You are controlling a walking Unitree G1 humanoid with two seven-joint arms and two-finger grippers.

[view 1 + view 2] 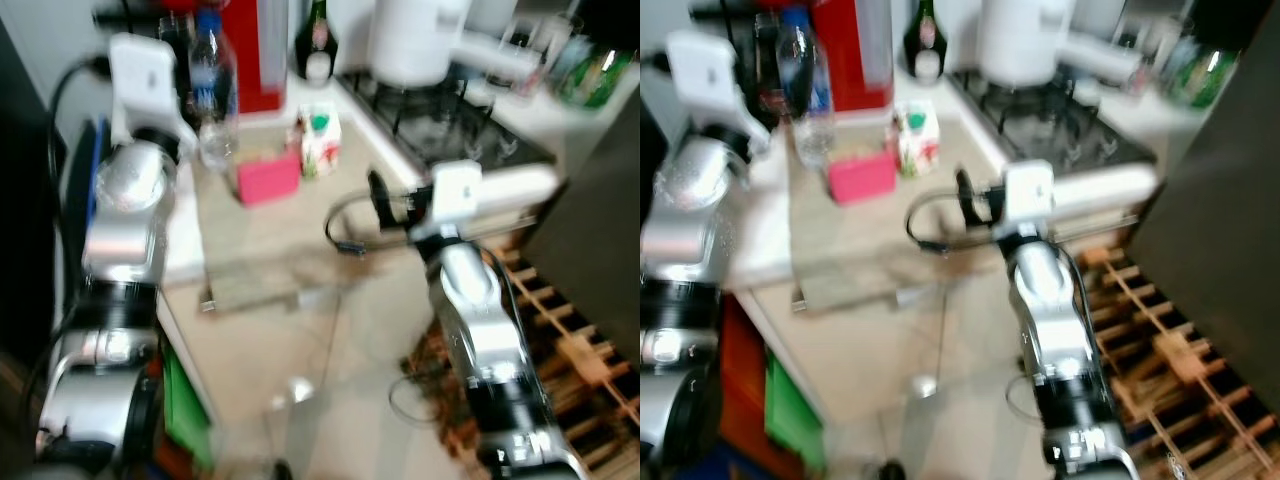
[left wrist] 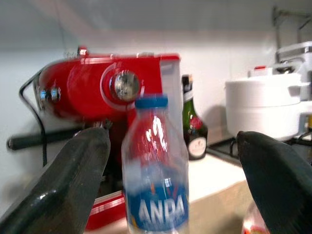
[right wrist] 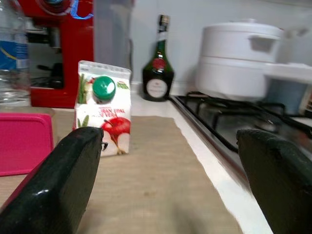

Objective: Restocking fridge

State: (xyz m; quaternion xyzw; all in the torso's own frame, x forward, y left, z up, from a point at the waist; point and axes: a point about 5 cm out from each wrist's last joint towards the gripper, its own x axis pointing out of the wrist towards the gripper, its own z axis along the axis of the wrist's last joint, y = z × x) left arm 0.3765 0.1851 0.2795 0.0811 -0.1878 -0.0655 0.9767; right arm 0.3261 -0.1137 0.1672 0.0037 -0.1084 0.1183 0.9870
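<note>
Water bottle [image 2: 156,165], clear plastic with a blue cap and blue label, stands upright on the worktop [image 1: 290,240] in front of the red coffee machine [image 2: 107,92], between the two spread black fingers [image 2: 68,180] of the left gripper [image 2: 170,185]; the jaws are released, with a visible gap on either side of the bottle, so nothing is grasped yet. The right gripper [image 3: 170,180] hovers low over the beige mat [image 3: 151,180], its jaws likewise released and empty, facing the small juice carton [image 3: 103,114] with the green cap, which stands just beside a pink box [image 3: 24,141]. A dark green bottle [image 3: 158,66] stands further back by the wall, and a white pot [image 3: 239,58] sits on the gas hob [image 3: 229,122]. Both head views are blurred, which suggests the camera is in motion. The chief risk, as judged from this arrangement, is a tip-over: the bottle is tall, light and narrow, and if one finger reaches it before the other, it is likely to be pushed sideways or back against the coffee machine rather than held. A grip placed high on the smooth shoulder could slip. On the right side, an advance toward the carton could nudge the pink box or topple the carton, and a wide swing could bring the arm against the hob grate.
</note>
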